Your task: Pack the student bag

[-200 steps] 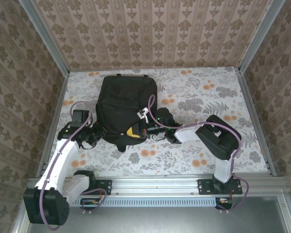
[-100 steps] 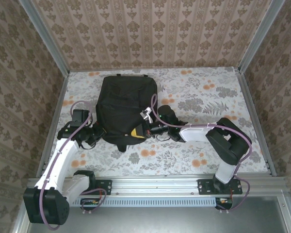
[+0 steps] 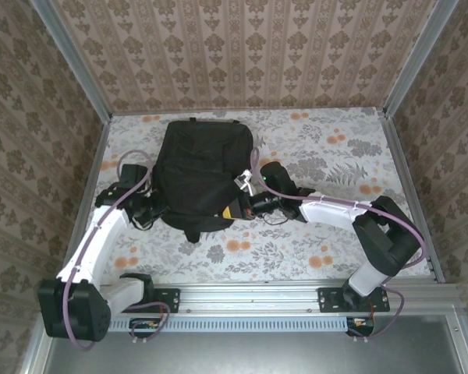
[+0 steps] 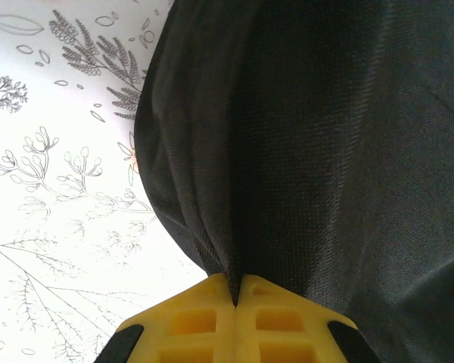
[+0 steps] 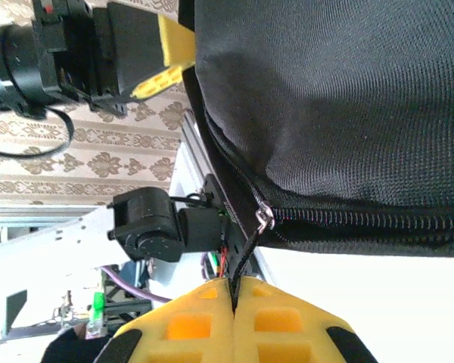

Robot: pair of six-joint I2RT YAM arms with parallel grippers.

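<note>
The student bag point(image 3: 201, 173), a large black backpack, lies flat in the far-left half of the table. My left gripper point(image 3: 161, 210) is at its near-left edge, with yellow fingers point(image 4: 204, 318) shut on a pinched fold of the black fabric point(image 4: 325, 151). At the bag's near-right edge my right gripper point(image 3: 231, 210) is shut on the black zipper pull cord point(image 5: 244, 253). The cord runs from the metal slider point(image 5: 265, 219) down between the yellow fingers point(image 5: 189, 325). The zipper track point(image 5: 363, 221) beside the slider looks closed. The left gripper point(image 5: 160, 62) also shows in the right wrist view.
The floral tablecloth point(image 3: 335, 167) lies bare to the right of the bag and along the near strip. Patterned walls and a metal frame point(image 3: 405, 179) enclose the table on three sides. A rail point(image 3: 249, 294) carrying both arm bases runs along the near edge.
My right gripper has slid to the right along the bag's near edge, holding the zipper cord, with the arm stretching out. The left gripper stayed almost in place, still holding the fabric.
</note>
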